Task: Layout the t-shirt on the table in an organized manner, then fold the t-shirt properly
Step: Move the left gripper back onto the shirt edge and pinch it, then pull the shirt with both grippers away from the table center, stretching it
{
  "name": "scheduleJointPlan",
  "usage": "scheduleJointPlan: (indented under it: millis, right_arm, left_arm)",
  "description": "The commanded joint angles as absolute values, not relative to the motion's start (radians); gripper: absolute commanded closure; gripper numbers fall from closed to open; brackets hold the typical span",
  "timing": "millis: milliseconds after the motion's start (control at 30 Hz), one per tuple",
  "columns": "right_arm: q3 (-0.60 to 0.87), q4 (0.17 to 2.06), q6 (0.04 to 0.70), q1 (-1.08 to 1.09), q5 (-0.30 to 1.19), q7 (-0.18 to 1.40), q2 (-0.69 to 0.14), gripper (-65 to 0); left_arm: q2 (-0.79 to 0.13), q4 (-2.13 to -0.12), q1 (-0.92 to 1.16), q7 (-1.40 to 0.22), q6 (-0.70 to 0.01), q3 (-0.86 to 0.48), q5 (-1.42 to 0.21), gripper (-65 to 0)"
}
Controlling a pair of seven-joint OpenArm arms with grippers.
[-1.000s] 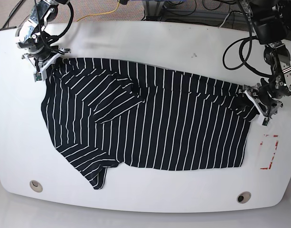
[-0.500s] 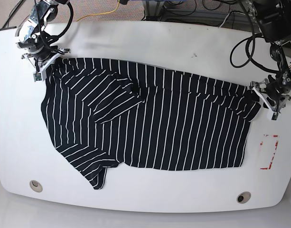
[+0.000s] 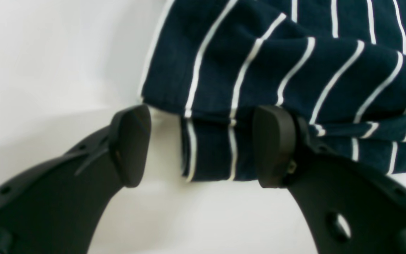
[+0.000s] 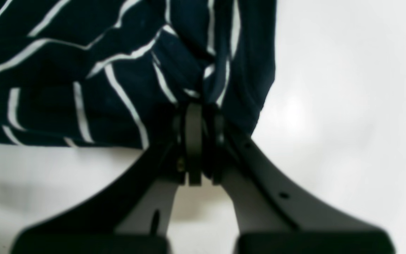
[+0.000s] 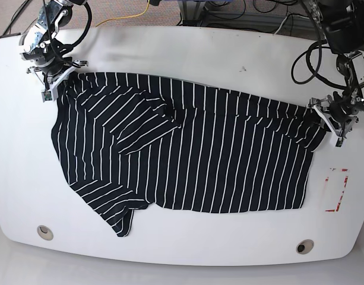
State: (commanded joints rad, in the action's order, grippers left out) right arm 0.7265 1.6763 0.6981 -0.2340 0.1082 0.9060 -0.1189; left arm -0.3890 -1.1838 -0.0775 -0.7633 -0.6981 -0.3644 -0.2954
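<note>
The t-shirt (image 5: 187,157) lies spread across the white tabletop (image 5: 187,53) but wrinkled, one sleeve bunched low: layout unfinished, folding not begun. The right claw (image 4: 197,141) is clamped on a far corner of cloth; the left claw (image 3: 192,144) gapes apart around the opposite edge. Bare tabletop surrounds the shirt, narrowest below the bunched sleeve
</note>
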Motion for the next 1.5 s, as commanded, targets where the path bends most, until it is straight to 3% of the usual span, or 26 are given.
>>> scheduleJointPlan:
  millis: [33, 100, 200, 533, 900, 1333, 1500]
  right_arm:
    - [0.727, 1.676, 0.698, -0.234, 0.108, 0.906, -0.119, 0.0]
    - [0.727, 1.676, 0.698, -0.236, 0.108, 0.906, -0.119, 0.0]
    - [0.727, 1.676, 0.698, -0.237, 0.108, 0.906, -0.119, 0.0]
    - [0.731, 1.685, 0.698, -0.272, 0.108, 0.906, -0.122, 0.0]
    - [0.733, 1.831, 0.698, -0.426, 0.108, 0.912, -0.119, 0.0]
    - [0.734, 1.896, 0.698, -0.549, 0.108, 0.912, -0.113, 0.0]
    - [0.734, 1.897, 0.698, -0.542, 0.108, 0.912, -0.096, -0.5]
  left_arm:
    - [-0.389, -1.184, -0.077, -0.763, -0.698, -0.364, -0.294, -28.7]
    - [-0.390, -1.184, -0.076, -0.763, -0.698, -0.364, -0.294, -13.1]
    - [-0.390, -1.184, -0.059, -0.765, -0.698, -0.363, -0.292, 0.0]
    - [-0.392, -1.345, 0.093, -0.771, -0.698, -0.409, -0.294, -1.1]
    - [-0.386, -1.577, 0.323, -0.883, -0.698, -0.521, -0.298, -1.4]
    - [-0.386, -1.695, 0.484, -0.883, -0.698, -0.561, -0.300, -1.9]
    - [-0.386, -1.701, 0.481, -0.883, -0.698, -0.558, -0.302, -11.7]
